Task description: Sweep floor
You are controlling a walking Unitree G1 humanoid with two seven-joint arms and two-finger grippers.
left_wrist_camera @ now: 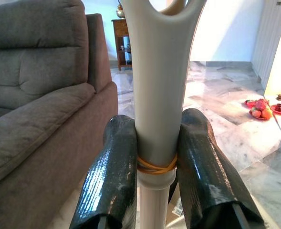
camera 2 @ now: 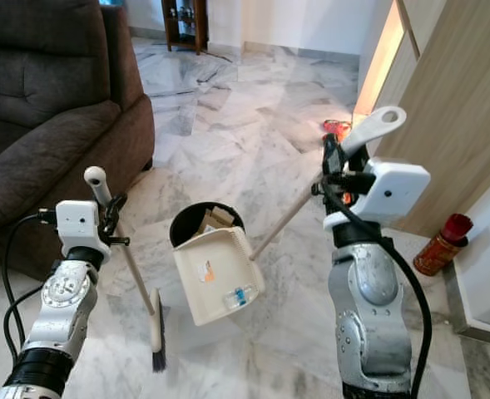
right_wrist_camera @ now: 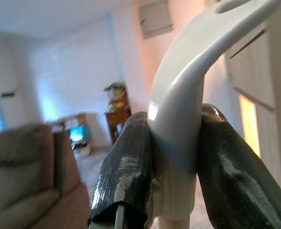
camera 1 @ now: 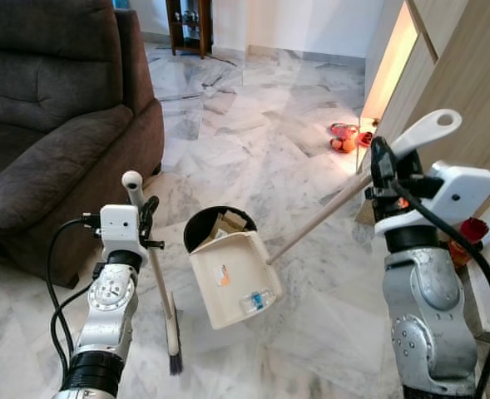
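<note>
Left eye view shows a dark brown sofa (camera 1: 53, 108) beside the marble floor (camera 1: 253, 141). Just off the sofa's front corner a cream dustpan (camera 1: 232, 278) tips over a black bin (camera 1: 220, 224), its long handle (camera 1: 319, 214) running away from the sofa to the right gripper (right_wrist_camera: 174, 157), whose fingers (right_wrist_camera: 126, 167) pinch the grip. Between sofa and dustpan, the left gripper (left_wrist_camera: 157, 162) clamps a broom (camera 1: 163, 291), bristles on the floor.
</note>
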